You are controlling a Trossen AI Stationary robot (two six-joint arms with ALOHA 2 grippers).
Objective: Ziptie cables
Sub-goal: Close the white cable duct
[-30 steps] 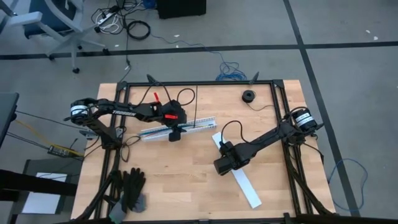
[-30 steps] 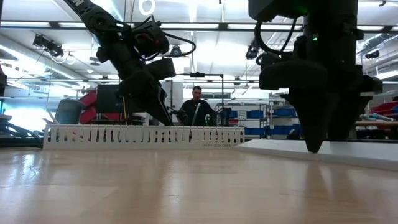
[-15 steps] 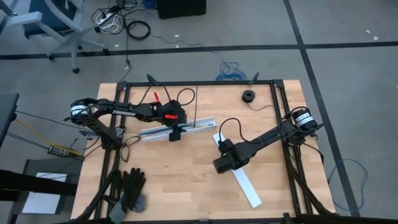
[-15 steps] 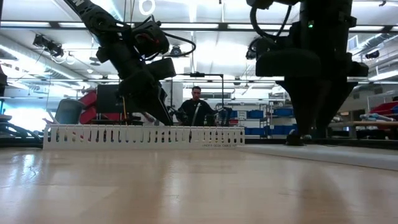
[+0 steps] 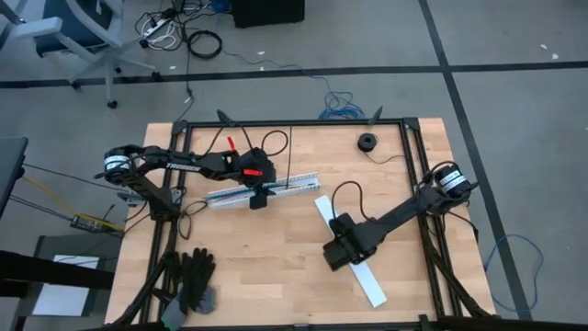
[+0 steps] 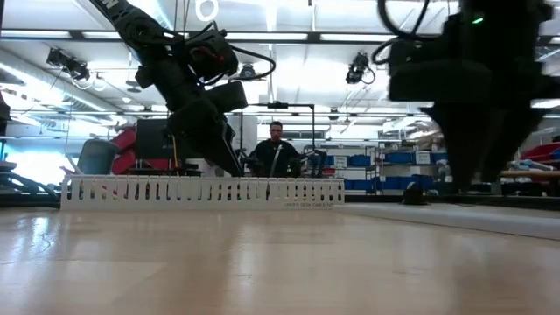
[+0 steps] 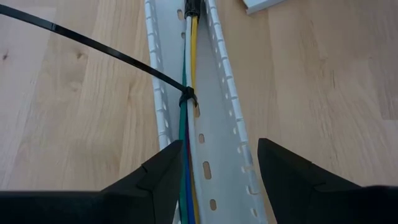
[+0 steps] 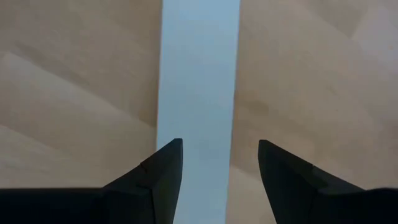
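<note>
Desk point(image 5: 276, 267), wooden. Slotted white channel point(image 7: 217, 134), at 11 o'clock from centre, holds cables point(image 7: 186, 140) bound by black ziptie point(image 7: 186, 98). White flat strip point(image 8: 198, 93) at 4 o'clock. Left tool point(image 7: 217, 162) spread astride channel, gripping nothing. Right tool point(image 8: 219, 162) spread above strip. Black gloves point(image 5: 195, 276) at 7 o'clock.

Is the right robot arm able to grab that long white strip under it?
Probably yes. The right gripper hangs open right over the white strip, which lies bare on the table, nothing between.
</note>
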